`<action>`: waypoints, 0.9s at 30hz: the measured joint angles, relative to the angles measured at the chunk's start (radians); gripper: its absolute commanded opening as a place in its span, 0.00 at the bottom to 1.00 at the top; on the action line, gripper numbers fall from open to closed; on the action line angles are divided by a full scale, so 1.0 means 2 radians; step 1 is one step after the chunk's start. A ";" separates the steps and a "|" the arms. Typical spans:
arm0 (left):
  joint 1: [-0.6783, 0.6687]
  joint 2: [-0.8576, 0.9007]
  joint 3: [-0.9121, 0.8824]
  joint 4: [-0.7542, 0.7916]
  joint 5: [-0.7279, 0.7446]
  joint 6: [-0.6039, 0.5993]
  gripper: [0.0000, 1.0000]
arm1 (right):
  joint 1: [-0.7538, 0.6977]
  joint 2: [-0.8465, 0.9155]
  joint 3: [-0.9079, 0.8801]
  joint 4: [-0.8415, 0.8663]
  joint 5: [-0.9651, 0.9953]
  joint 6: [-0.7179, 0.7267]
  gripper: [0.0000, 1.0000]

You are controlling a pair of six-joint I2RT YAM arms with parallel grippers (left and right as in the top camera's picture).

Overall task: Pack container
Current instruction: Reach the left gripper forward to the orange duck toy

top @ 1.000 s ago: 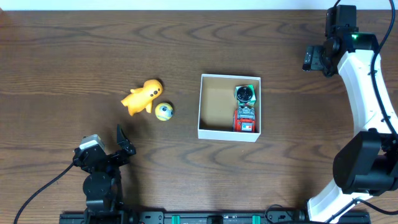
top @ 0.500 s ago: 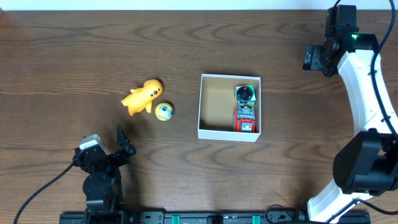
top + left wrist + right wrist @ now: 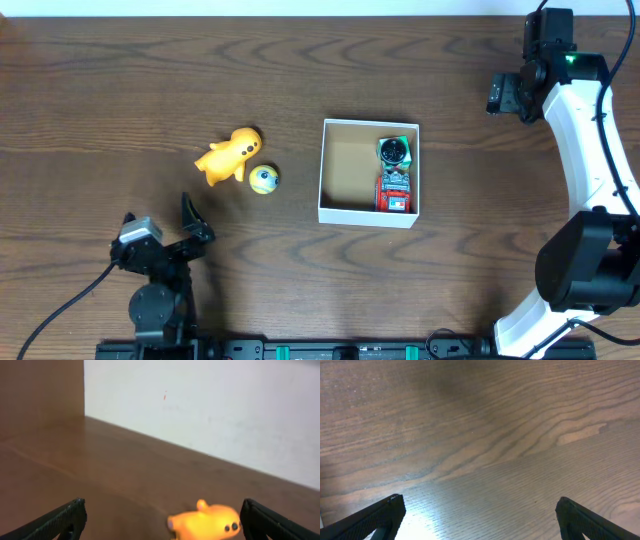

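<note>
Left tool, lower left, fingers spread, empty; right tool, upper right, also spread above bare wood. Container at frame centre: square, no long axis, mouth upward, walls parallel to frame edges. Dark wood-grain table; white wall beyond.

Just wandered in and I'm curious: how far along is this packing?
Done: a green toy and a red toy lie in the container. In hand: nothing; left fingers and right fingers open, empty. Left: the yellow figure and small ball on the table.
</note>
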 measured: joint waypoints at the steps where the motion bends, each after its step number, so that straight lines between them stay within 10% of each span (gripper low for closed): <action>1: 0.000 0.000 0.000 0.006 0.000 -0.001 0.98 | 0.000 0.000 0.000 0.000 0.000 0.000 0.99; 9: 0.000 0.095 0.101 -0.014 0.010 -0.022 0.98 | 0.000 0.000 0.000 0.000 0.000 0.000 0.99; 27: -0.005 0.719 0.562 -0.178 0.137 0.106 0.98 | 0.000 0.000 0.000 0.000 0.000 0.000 0.99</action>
